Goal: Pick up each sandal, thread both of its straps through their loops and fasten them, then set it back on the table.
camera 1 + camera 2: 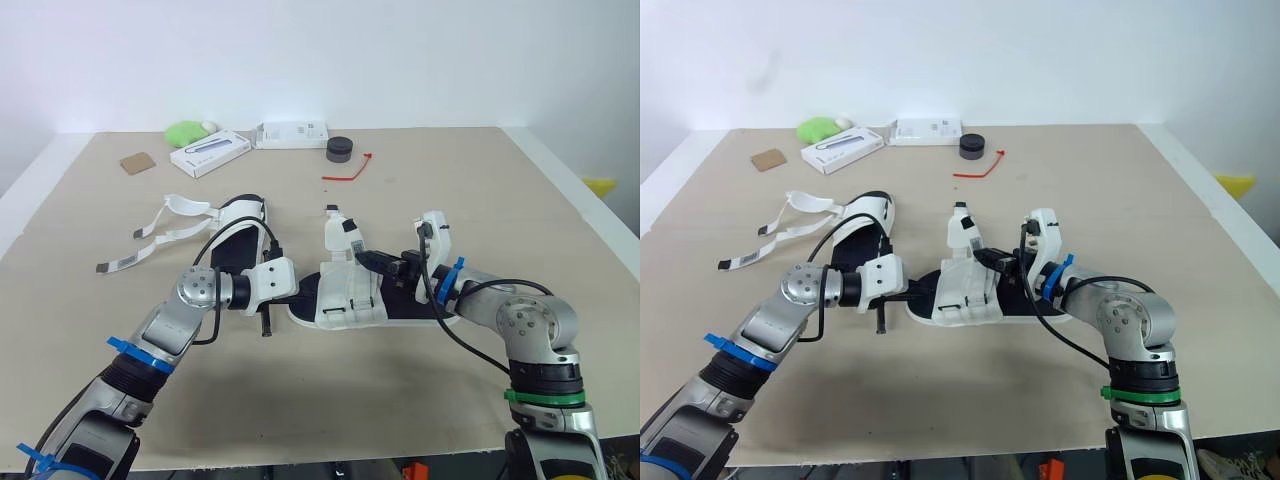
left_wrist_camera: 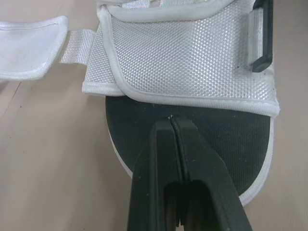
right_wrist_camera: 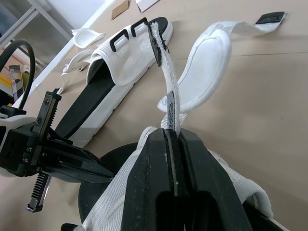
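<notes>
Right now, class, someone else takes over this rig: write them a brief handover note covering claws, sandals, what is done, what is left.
Left claw: shut, tips on the black insole of the near sandal.
Right claw: shut on a strap of that sandal, holding it upright.
Far sandal: lying on the table, its loose straps spread beside it.
Done: no fastening I can confirm.
Left: thread and fasten both sandals' straps, set each down.
</notes>
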`<state>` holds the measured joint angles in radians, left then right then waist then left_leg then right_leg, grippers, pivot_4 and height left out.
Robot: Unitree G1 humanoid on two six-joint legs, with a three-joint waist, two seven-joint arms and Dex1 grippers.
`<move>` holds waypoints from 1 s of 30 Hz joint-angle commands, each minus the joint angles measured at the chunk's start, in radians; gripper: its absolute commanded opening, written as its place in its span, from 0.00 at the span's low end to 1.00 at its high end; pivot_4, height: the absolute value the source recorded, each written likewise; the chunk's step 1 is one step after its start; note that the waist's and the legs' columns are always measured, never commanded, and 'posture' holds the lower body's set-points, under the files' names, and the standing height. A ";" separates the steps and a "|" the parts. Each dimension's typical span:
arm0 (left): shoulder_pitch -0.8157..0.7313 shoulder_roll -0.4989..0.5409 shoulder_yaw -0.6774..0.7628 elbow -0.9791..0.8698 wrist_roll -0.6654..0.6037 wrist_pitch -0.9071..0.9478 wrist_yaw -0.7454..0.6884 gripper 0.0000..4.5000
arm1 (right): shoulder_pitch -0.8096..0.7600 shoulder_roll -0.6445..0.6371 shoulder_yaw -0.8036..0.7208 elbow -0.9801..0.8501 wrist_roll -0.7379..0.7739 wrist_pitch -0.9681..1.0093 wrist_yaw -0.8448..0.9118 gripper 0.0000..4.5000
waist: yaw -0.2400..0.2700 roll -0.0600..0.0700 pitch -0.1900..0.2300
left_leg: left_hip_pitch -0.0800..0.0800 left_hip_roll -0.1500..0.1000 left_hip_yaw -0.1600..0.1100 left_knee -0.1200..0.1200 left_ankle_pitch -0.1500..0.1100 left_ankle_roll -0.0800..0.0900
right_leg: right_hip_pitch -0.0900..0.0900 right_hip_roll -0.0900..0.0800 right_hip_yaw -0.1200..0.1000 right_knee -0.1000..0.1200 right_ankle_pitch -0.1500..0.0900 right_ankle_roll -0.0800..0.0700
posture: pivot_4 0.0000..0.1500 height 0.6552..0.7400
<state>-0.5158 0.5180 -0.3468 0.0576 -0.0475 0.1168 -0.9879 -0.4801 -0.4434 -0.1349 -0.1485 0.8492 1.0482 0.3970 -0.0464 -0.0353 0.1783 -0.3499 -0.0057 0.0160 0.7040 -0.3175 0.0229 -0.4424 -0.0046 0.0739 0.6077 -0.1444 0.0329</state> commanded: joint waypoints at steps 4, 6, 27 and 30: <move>0.024 0.014 -0.009 0.033 0.034 0.036 0.001 0.00 | -0.030 -0.043 -0.024 -0.017 -0.043 -0.066 0.050 0.52 | 0.000 0.000 0.000 | -0.001 0.000 0.000 0.000 0.000 0.000 | 0.000 0.000 0.000 0.000 0.000 0.000 | 1.00 1.00; 0.023 0.013 -0.010 0.034 0.035 0.035 0.001 0.00 | -0.042 -0.053 -0.020 -0.019 -0.056 -0.085 0.071 0.72 | 0.000 0.000 0.000 | -0.001 0.000 0.000 0.000 0.000 0.000 | 0.000 0.000 0.000 -0.001 0.000 0.000 | 1.00 1.00; 0.014 0.004 -0.008 0.047 0.038 0.029 0.007 0.00 | -0.197 -0.121 0.190 0.043 -0.200 -0.231 0.449 0.88 | 0.000 0.001 0.000 | -0.002 0.000 -0.002 0.000 -0.001 0.001 | -0.001 -0.001 -0.002 -0.004 0.001 0.001 | 1.00 1.00; 0.017 0.007 -0.006 0.046 0.038 0.029 0.006 0.00 | -0.228 -0.132 0.200 0.115 -0.224 -0.191 0.453 0.88 | 0.000 0.001 0.000 | -0.002 0.000 -0.002 0.000 -0.001 0.001 | -0.001 -0.001 -0.002 -0.004 0.001 0.001 | 1.00 1.00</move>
<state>-0.5153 0.5124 -0.3458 0.0599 -0.0476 0.1164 -0.9895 -0.6691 -0.5570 0.0793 -0.0552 0.6349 0.8399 0.8446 -0.0465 -0.0345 0.1788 -0.3515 -0.0058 0.0137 0.7036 -0.3180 0.0238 -0.4435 -0.0057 0.0716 0.6039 -0.1437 0.0339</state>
